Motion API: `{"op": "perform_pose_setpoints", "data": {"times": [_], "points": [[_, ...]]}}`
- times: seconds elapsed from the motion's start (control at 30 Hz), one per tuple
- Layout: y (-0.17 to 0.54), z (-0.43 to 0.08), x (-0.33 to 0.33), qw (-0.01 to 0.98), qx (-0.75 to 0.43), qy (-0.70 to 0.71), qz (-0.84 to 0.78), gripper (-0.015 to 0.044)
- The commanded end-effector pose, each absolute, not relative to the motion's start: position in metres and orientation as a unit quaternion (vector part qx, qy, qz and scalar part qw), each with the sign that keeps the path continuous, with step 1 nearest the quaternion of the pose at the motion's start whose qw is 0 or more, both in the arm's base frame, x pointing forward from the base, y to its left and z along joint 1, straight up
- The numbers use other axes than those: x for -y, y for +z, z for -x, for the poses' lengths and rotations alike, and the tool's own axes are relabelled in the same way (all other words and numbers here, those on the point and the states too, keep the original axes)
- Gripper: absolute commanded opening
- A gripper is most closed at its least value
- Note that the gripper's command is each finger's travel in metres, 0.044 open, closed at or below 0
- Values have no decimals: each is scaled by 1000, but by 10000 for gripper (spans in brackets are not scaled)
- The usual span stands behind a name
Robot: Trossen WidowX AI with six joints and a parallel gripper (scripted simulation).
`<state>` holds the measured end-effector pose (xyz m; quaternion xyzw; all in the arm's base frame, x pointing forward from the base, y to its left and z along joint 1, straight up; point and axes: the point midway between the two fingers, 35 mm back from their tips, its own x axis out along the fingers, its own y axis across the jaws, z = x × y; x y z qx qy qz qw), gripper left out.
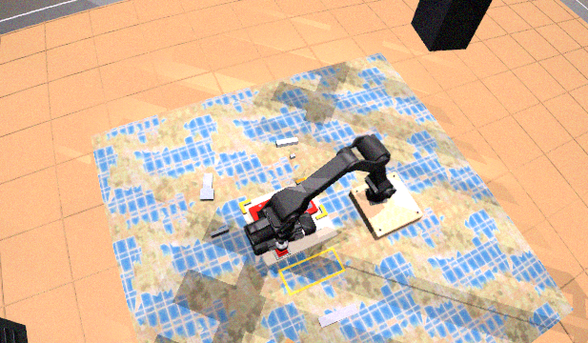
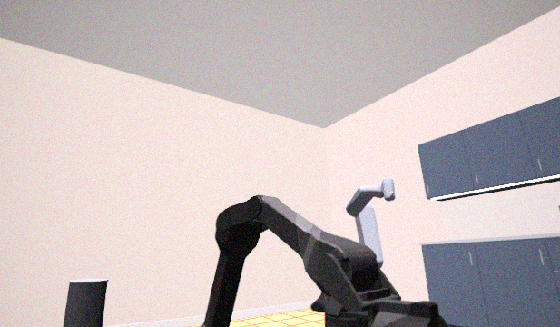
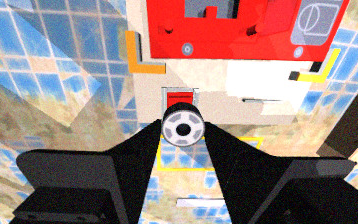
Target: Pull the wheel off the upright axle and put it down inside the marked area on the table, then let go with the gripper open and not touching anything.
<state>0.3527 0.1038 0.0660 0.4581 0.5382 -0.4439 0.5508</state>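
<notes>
A: Any writing or labels?

B: None readable. The red board has a grey round emblem at its right corner, no letters on it.

A: The wheel?

B: The wheel is small, black tyre, light grey hub with a dark centre hole and dark slots around it. Wrist view shows its face turned to the camera.

A: Gripper?

B: The gripper has its black fingers pinching the wheel from both sides, one on each side of the tyre.

A: Where is it?

B: Over the pale base, just in front of a small red block. The yellow outline on the patterned mat lies just beyond the base edge; the wheel is not inside it. In the top view the gripper sits at the base's near edge, beside the outline.

A: Axle?

B: Can't tell, hidden behind the wheel.
</notes>
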Motion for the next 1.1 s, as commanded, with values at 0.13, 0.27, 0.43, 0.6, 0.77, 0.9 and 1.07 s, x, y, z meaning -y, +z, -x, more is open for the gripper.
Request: {"op": "perform_pose_setpoints", "data": {"times": [0.13, 0.27, 0.43, 0.6, 0.77, 0.9, 1.07], "points": [[73, -354, -105, 553, -539, -439, -460, 0], [74, -354, -105, 553, -539, -439, -460, 0], [76, -354, -104, 553, -539, -439, -460, 0], [77, -353, -104, 552, -539, -439, -459, 0], [79, -353, -104, 552, -540, -439, -459, 0], [80, -353, -104, 552, -540, -439, -459, 0], [89, -353, -104, 552, -540, -439, -459, 0]]}}
